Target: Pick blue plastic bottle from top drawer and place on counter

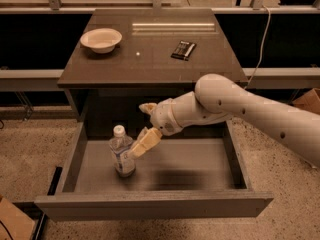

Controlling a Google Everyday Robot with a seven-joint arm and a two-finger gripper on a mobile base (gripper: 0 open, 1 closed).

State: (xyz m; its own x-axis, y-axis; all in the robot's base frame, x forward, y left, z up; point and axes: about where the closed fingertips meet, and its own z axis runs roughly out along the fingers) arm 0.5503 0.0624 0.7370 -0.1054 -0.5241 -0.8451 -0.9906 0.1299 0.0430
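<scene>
The blue plastic bottle (120, 154) stands upright in the left part of the open top drawer (190, 170); it is clear with a white cap and a pale label. My gripper (140, 130) reaches into the drawer from the right and is open. Its near tan finger (146, 142) is close to the bottle's right side and the other finger (148, 107) is farther back, above the drawer. The bottle is not between the fingers. The counter (150, 59) is the dark top above the drawer.
A white bowl (101, 39) sits on the counter's left rear. A small black flat object (183, 49) lies at its right rear. The drawer's front panel (155, 205) juts toward me. A cardboard box (12, 223) is on the floor at lower left.
</scene>
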